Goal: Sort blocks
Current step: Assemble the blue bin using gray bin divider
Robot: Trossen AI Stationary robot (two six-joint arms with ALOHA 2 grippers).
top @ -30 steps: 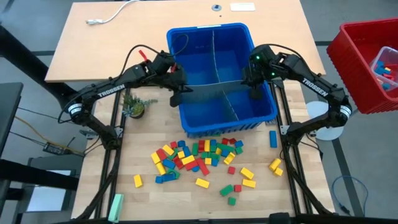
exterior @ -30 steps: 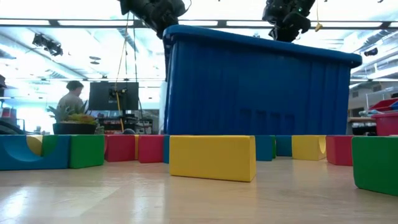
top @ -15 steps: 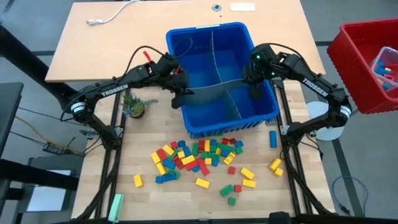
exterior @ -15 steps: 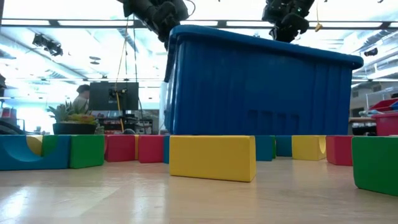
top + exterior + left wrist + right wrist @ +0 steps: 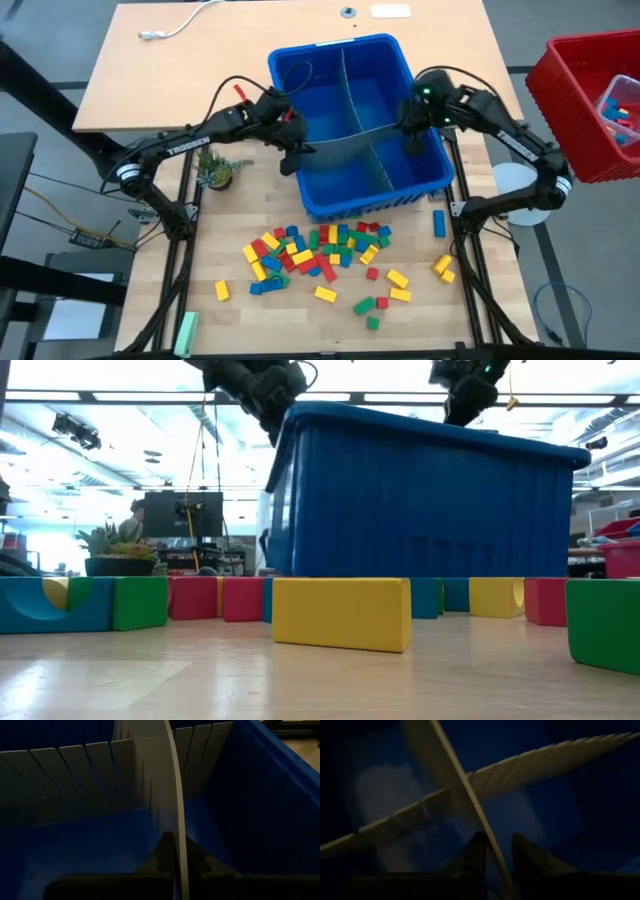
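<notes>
**Both grippers at the bin divider, blocks lying loose on the table**

Left gripper [image 5: 291, 152] is sitting at the left wall of the blue bin [image 5: 345, 52], clamped tight on the end of the long grey divider panel [image 5: 350, 146]; in the left wrist view its fingers [image 5: 196, 861] are pinching the panel edge [image 5: 175, 805]. Right gripper [image 5: 415, 141] is sitting at the bin's right wall, fingers [image 5: 476, 851] standing narrowly apart, one on each side of the same panel [image 5: 470, 795]; cannot tell whether they are touching it. The panel is crossing a second divider [image 5: 343, 82]. The blocks [image 5: 320, 250] are lying scattered on the table [image 5: 220, 240] just in front of the bin, a few strays apart to the right. Small plant [image 5: 215, 170] is standing beside the left arm.
</notes>
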